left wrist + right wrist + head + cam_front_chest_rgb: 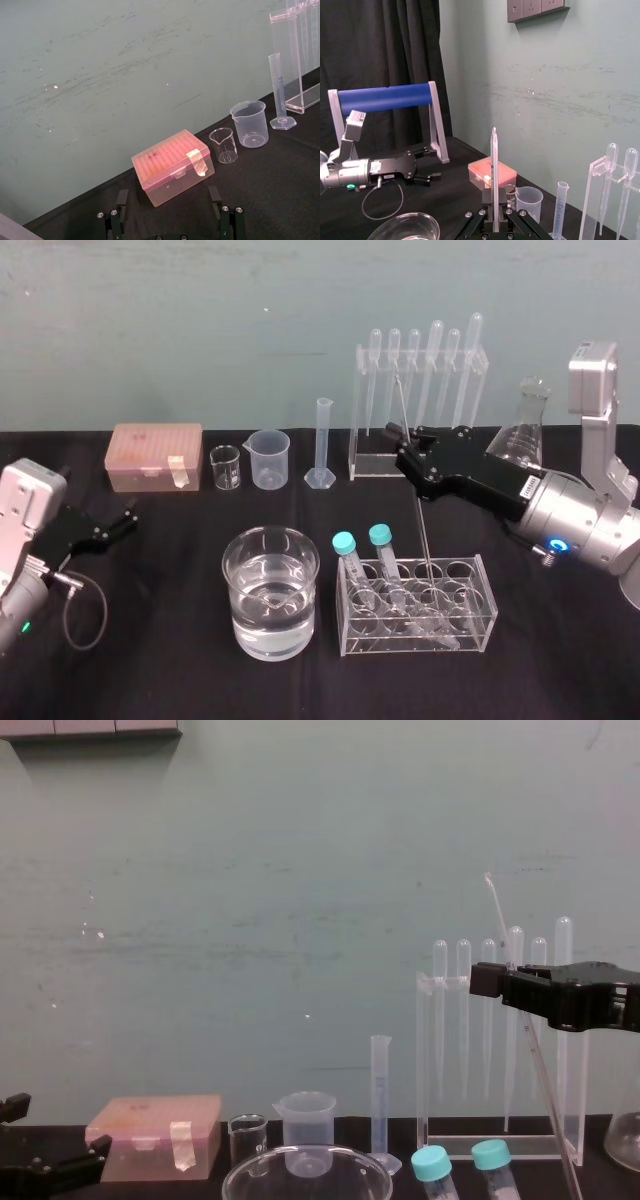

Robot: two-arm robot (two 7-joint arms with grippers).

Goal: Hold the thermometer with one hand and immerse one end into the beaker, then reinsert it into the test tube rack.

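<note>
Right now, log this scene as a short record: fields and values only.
right claw: shut on the thermometer, above the tube rack, in front of the pipette stand
thermometer: near upright, slightly tilted; lower end down at the tube rack, in a hole or not cannot be told
beaker: left of the tube rack, partly filled with clear liquid, thermometer not in it
left claw: open, low at the table's left, holding nothing
tube rack: two capped tubes at its left end
</note>
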